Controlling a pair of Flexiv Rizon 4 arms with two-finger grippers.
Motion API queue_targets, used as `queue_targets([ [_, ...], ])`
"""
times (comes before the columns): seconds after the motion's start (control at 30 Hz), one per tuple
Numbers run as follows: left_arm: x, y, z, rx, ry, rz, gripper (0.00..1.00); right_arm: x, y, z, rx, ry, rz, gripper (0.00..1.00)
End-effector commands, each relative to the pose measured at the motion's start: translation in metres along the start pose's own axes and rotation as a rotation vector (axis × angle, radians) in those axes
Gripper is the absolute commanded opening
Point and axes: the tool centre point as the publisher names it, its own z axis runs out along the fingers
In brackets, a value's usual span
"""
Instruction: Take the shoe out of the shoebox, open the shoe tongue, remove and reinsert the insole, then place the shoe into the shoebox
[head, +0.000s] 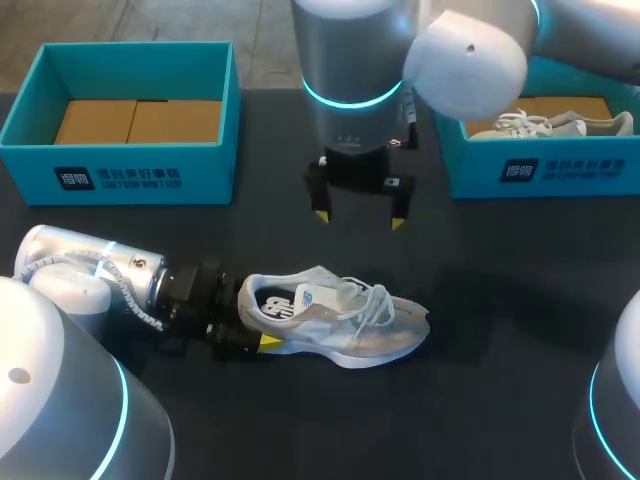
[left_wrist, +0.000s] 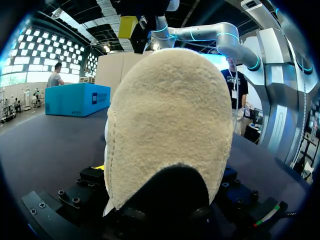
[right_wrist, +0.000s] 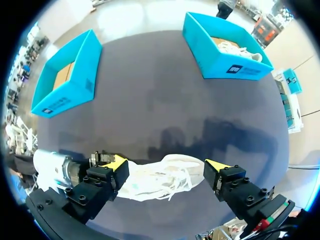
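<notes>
A white and grey sneaker (head: 345, 322) lies on its sole on the dark table, toe to the right, laces loose. My left gripper (head: 252, 318) comes in from the left and is shut on its heel, one yellow fingertip (head: 270, 342) showing along the near side of the sole. In the left wrist view the beige heel (left_wrist: 170, 115) fills the space between the fingers. My right gripper (head: 359, 217) hangs open above the table, behind the sneaker and clear of it. From the right wrist, the sneaker (right_wrist: 160, 184) lies below the open right gripper (right_wrist: 167, 164).
An open teal shoebox (head: 120, 170) with a bare cardboard floor stands at the back left. A second teal shoebox (head: 540, 170) at the back right holds another light sneaker (head: 560, 125). The dark table (head: 480, 380) spreads around the sneaker.
</notes>
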Motion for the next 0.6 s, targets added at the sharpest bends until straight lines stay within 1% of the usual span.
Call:
queue_targets([
  [0.03, -0.003, 0.001, 0.001, -0.003, 0.002, 0.000, 0.00, 0.005, -0.007, 0.000, -0.020, -0.009, 0.120, 1.00],
  [0.1, -0.003, 0.001, 0.001, -0.003, 0.002, 0.000, 0.00, 0.020, -0.007, 0.001, -0.023, -0.061, 0.091, 1.00],
  [0.13, -0.003, 0.001, 0.001, -0.003, 0.002, 0.000, 0.00, 0.025, -0.009, 0.002, -0.010, -0.057, 0.084, 1.00],
  [0.17, -0.003, 0.001, 0.001, -0.003, 0.002, 0.000, 0.00, 0.031, -0.011, 0.002, 0.006, -0.083, 0.073, 1.00],
  [0.2, -0.003, 0.001, 0.001, -0.003, 0.002, 0.000, 0.00, 0.034, -0.014, 0.001, -0.001, -0.079, 0.071, 1.00],
  [0.23, -0.003, 0.001, 0.001, -0.003, 0.002, 0.000, 0.00, 0.037, -0.019, 0.000, -0.013, -0.058, 0.061, 1.00],
  [0.3, -0.003, 0.001, 0.001, -0.003, 0.002, 0.000, 0.00, 0.041, -0.027, -0.002, -0.010, -0.074, 0.068, 1.00],
  [0.6, -0.003, 0.001, 0.001, -0.003, 0.002, 0.000, 0.00, 0.064, -0.066, -0.005, -0.018, -0.072, 0.092, 1.00],
])
